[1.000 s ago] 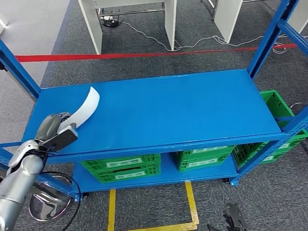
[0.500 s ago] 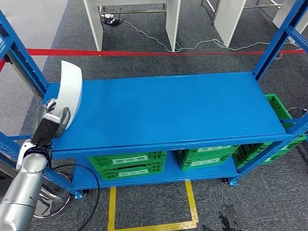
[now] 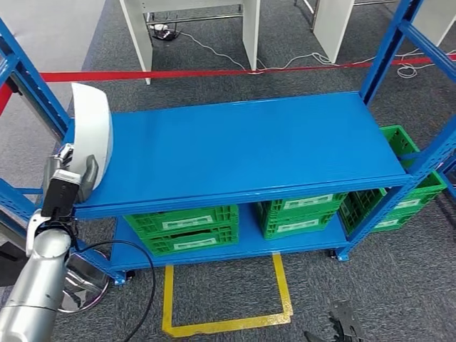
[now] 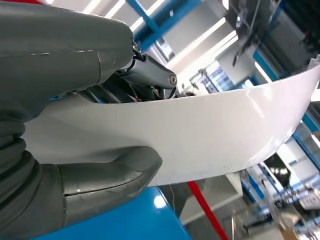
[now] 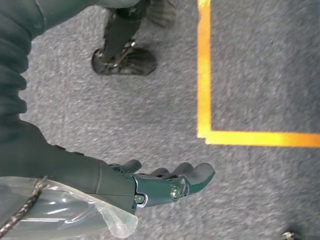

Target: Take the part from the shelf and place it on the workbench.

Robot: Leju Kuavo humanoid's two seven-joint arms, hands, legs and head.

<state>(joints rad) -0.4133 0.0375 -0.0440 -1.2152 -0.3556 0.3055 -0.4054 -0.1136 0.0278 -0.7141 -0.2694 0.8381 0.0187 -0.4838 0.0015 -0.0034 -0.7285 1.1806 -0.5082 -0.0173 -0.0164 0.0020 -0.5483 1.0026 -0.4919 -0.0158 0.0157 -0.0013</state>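
The part is a white curved panel (image 3: 92,132), standing upright at the left end of the blue shelf (image 3: 242,153). My left hand (image 3: 67,187) grips its lower end, thumb wrapped over the front. Up close in the left wrist view the white curved panel (image 4: 196,130) runs out from between the grey thumb and the dark fingers of my left hand (image 4: 75,150). My right hand (image 5: 158,182) hangs over the grey carpet, fingers stretched out and holding nothing; the dark fingers of my right hand (image 3: 344,328) also peek in at the bottom of the head view.
Green crates (image 3: 185,228) fill the lower shelf, with another green crate (image 3: 400,146) at the right end. Blue uprights (image 3: 32,85) frame the rack. A yellow floor marking (image 3: 226,324) lies in front, a red line (image 3: 215,71) and white table legs (image 3: 250,32) behind.
My left hand has turned the panel from a tilt above the shelf to standing upright. The camera has shifted a little between frames.
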